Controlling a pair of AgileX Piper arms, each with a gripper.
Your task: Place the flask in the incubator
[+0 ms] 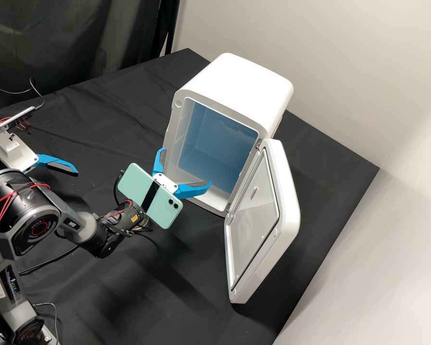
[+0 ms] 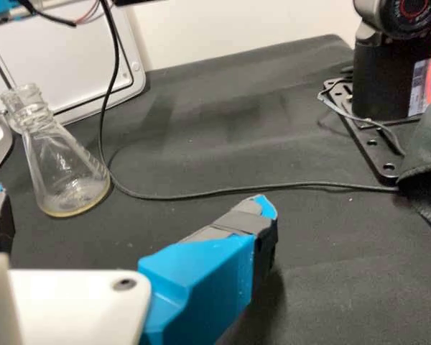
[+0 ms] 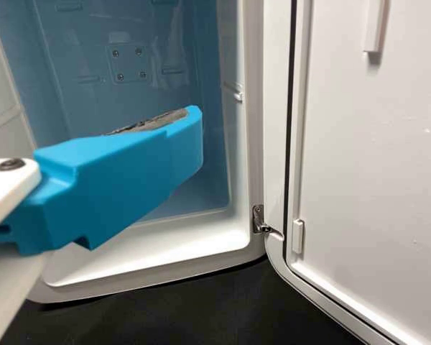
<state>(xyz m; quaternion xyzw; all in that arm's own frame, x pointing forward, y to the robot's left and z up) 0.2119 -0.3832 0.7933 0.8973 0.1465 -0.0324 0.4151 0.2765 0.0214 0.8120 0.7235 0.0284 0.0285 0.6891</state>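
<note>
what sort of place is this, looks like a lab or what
Most likely a laboratory robotics setup. A small white incubator stands with its door open on a black bench. A clear glass flask sits on the bench. A dark grey robot arm holds its blue-fingered hand at the incubator's opening.

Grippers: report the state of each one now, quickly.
Left gripper: open, holding nothing.
Right gripper: open, holding nothing.

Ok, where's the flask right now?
In the left wrist view, the flask stands upright on the black bench, beside a black cable, ahead of the left hand.
</note>
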